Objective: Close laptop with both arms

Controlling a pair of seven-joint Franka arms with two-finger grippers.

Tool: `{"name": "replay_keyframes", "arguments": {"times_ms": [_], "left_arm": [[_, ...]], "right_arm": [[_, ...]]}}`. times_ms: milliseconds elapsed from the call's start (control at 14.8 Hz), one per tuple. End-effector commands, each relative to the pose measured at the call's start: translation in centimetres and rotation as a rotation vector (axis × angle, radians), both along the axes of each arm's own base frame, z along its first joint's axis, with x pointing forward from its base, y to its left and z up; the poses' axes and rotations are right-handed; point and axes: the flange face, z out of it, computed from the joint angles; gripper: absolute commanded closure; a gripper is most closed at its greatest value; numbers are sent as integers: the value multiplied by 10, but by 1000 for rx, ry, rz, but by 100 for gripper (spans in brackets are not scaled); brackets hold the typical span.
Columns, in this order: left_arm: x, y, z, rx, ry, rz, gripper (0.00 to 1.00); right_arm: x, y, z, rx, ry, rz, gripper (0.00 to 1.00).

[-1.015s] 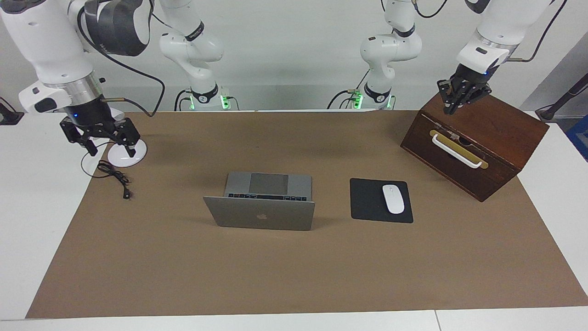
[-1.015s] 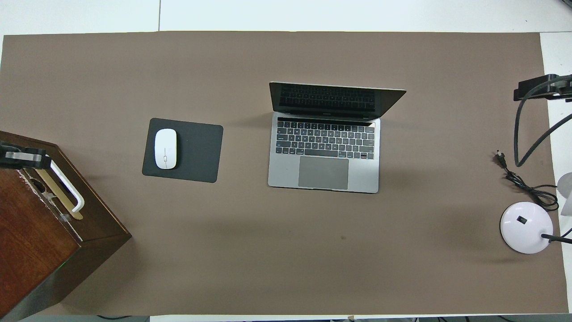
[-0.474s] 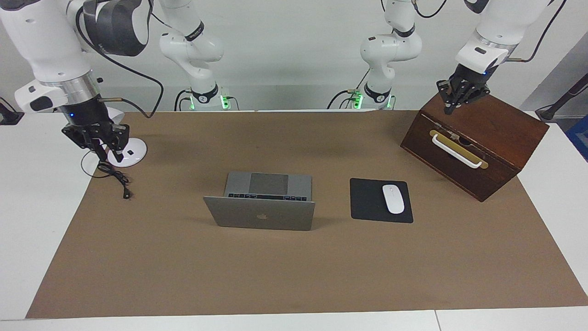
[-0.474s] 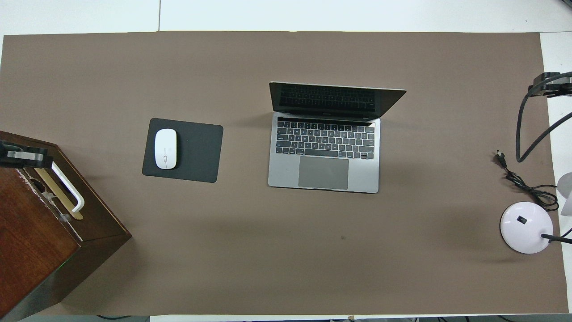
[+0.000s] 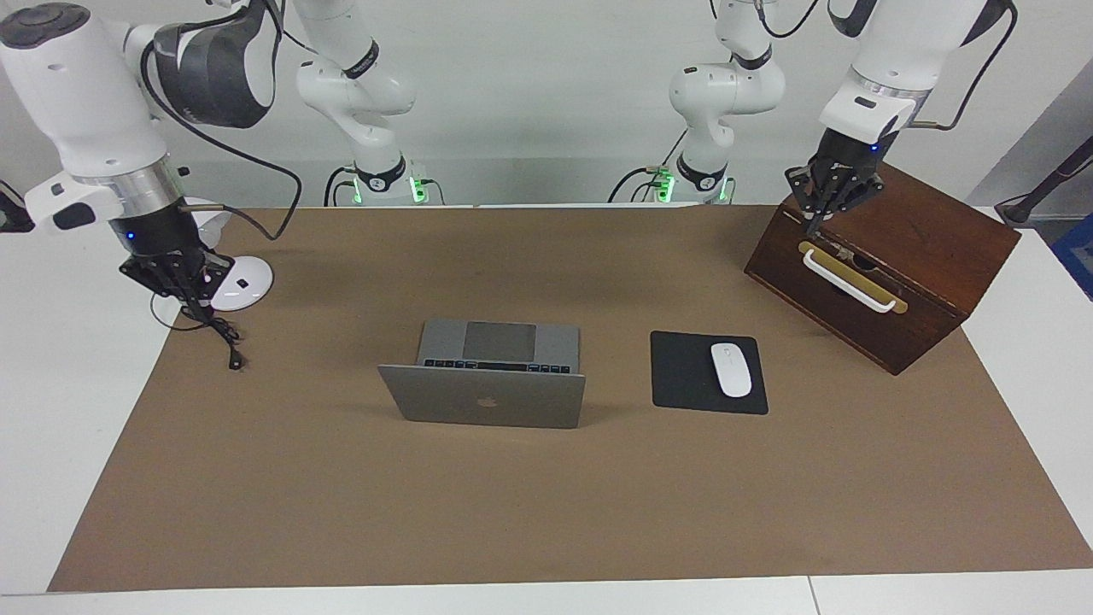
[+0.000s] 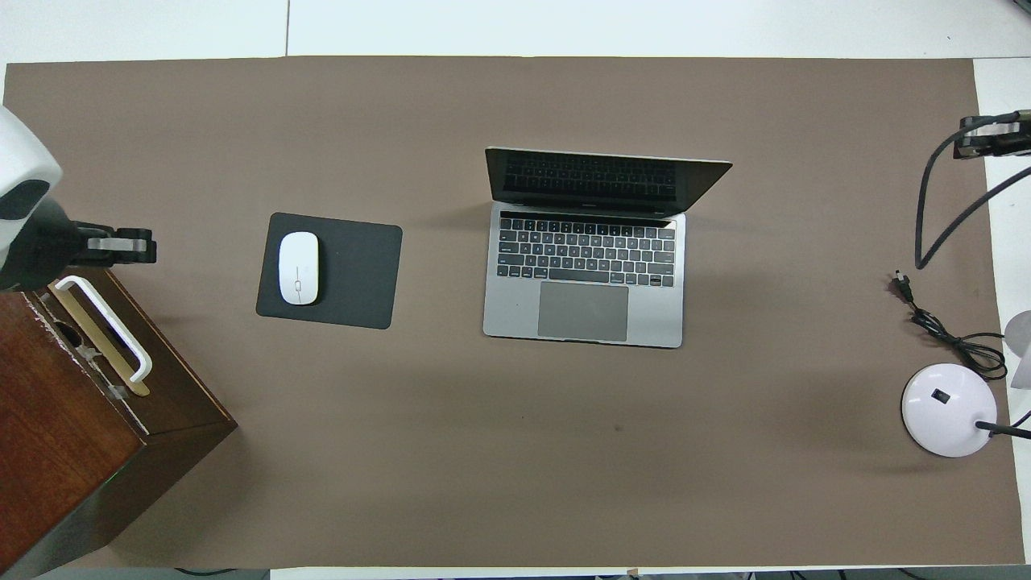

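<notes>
The silver-grey laptop (image 5: 487, 397) (image 6: 584, 274) stands open in the middle of the brown mat, its lid upright and its keyboard toward the robots. My right gripper (image 5: 189, 297) (image 6: 992, 138) hangs shut and holding nothing at the right arm's end of the table, high up and off to one side of a black cable and a white lamp base. My left gripper (image 5: 816, 220) (image 6: 121, 246) is shut with nothing in it, over the top edge of a wooden box at the left arm's end. Both grippers are well apart from the laptop.
A black mouse pad (image 5: 687, 376) with a white mouse (image 5: 731, 369) lies beside the laptop toward the left arm's end. The brown wooden box (image 5: 905, 256) has a white handle (image 5: 845, 282). A white lamp base (image 5: 248, 286) and its black cable (image 5: 224, 331) sit at the right arm's end.
My right gripper has shut its fingers and shifted slightly. My left gripper has moved from over the box's top toward the table's middle, to the box's edge. The laptop has not moved.
</notes>
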Motion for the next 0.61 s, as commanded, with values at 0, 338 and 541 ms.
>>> {"name": "replay_keyframes", "arguments": {"times_ms": [0,338,541], "left_arm": [[0,-23,-3,-31,-50,-13,100],[17,-76,-25,-95,-84,94,100],[19,-99,-37,-114,-82,72,100]], "right_arm": [[47,9,-9,-13,-21,10,100],[90,88,-29,-15,-54,-48,100],[93,142,-38,-7,-66,-91,100]]}}
